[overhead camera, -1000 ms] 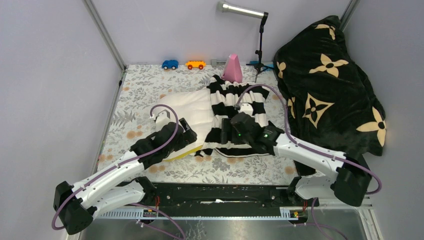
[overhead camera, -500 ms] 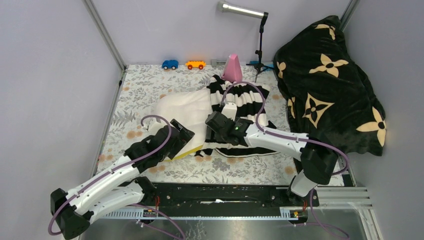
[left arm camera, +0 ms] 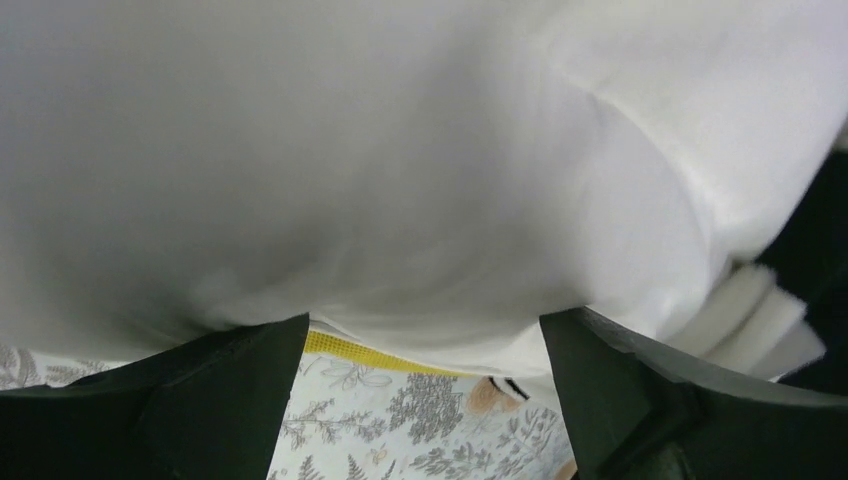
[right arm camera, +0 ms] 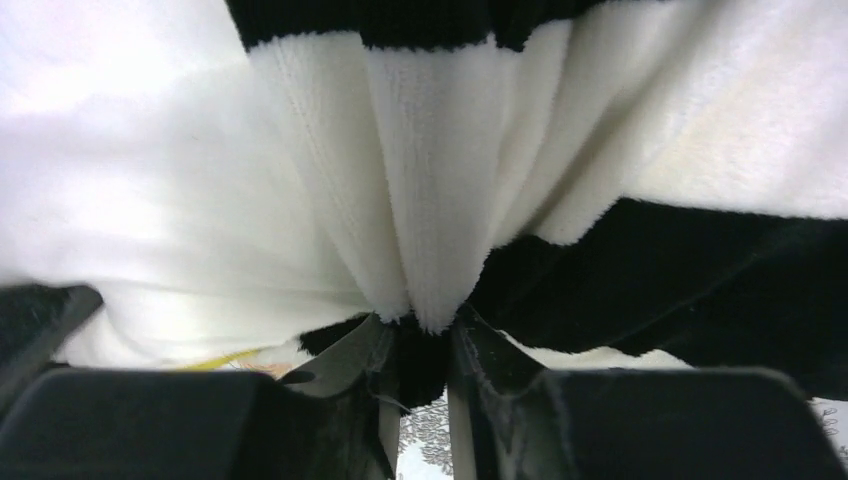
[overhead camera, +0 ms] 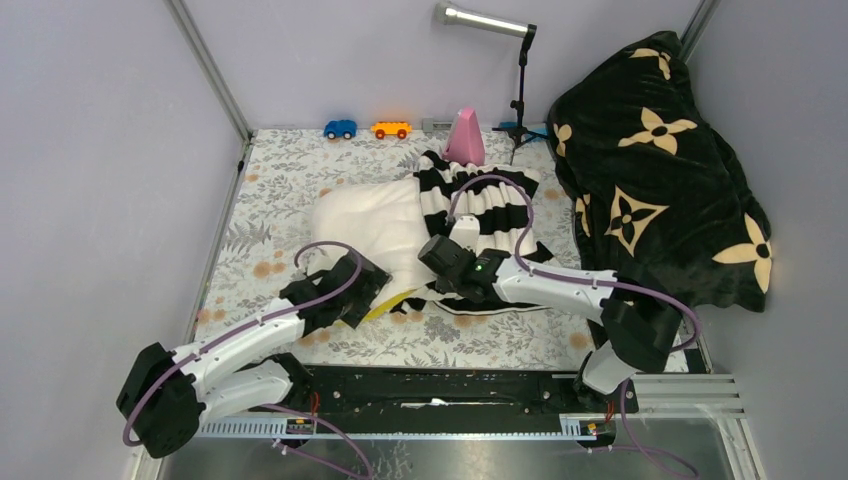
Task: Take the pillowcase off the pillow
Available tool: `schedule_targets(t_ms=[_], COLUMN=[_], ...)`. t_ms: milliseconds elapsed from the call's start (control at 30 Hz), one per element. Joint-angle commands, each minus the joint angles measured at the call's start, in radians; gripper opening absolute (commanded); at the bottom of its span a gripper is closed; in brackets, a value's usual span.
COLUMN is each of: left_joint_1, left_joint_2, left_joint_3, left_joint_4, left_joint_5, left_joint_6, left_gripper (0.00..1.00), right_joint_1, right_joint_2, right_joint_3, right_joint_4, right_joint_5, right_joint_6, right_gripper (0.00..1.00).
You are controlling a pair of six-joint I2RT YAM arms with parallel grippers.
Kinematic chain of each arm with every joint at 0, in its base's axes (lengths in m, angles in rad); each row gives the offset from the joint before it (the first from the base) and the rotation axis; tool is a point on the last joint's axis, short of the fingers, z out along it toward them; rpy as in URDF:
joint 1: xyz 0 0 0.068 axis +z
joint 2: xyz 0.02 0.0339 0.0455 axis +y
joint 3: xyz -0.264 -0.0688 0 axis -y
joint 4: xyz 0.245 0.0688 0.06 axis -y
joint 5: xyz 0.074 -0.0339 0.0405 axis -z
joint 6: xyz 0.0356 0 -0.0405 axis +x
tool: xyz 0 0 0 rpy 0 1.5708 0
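Note:
The cream-white pillow [overhead camera: 365, 215] lies on the floral table, its left half bare and its right half inside the black-and-cream striped pillowcase [overhead camera: 490, 205]. My right gripper [overhead camera: 438, 268] is at the pillowcase's near-left edge. In the right wrist view the right gripper [right arm camera: 420, 335] is shut, pinching a fold of the pillowcase [right arm camera: 430, 200]. My left gripper [overhead camera: 365, 287] sits at the pillow's near edge. The left gripper [left arm camera: 425, 335] is open, and the pillow [left arm camera: 400, 170] with its yellow edge band [left arm camera: 370, 352] bulges just beyond the fingers.
A black plush blanket with tan flowers [overhead camera: 650, 170] is heaped at the right. A pink cone [overhead camera: 464, 137], a blue toy car [overhead camera: 340, 129], an orange toy car [overhead camera: 391, 130] and a lamp stand [overhead camera: 520, 95] stand along the back.
My right gripper moved left to the pillowcase's near edge and closed on a fold of it. My left arm moved down toward the table, its gripper still open.

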Motion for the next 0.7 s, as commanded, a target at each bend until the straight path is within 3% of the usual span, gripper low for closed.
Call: schedule_targets(t_ms=[0, 100, 233, 367, 467, 667], left_joint_1=[0.100, 0.126, 0.158, 0.208, 0.226, 0.295], left_joint_2=[0.009, 0.036, 0.050, 0.029, 0.018, 0.011], left_joint_3=[-0.095, -0.134, -0.127, -0.089, -0.022, 0.127], left_joint_4=[0.143, 0.232, 0.230, 0.170, 0.168, 0.021], left_joint_5=[0.050, 0.046, -0.062, -0.157, -0.208, -0.322], left_joint_6=[-0.048, -0.013, 0.053, 0.136, 0.301, 0.393], left_gripper=[0.99, 0.89, 0.41, 0.03, 0.00, 0.00], right_joint_1=[0.001, 0.001, -0.004, -0.023, -0.061, -0.245], right_joint_2=[-0.108, -0.169, -0.254, -0.347, -0.408, -0.535], right_joint_3=[-0.107, -0.170, -0.237, -0.288, -0.306, -0.360], right_joint_4=[0.055, 0.108, 0.131, 0.128, 0.078, 0.008], right_joint_5=[0.040, 0.021, 0.042, 0.071, 0.115, 0.108], right_joint_6=[-0.058, -0.085, -0.095, -0.148, -0.163, -0.198], right_gripper=[0.20, 0.14, 0.13, 0.14, 0.14, 0.14])
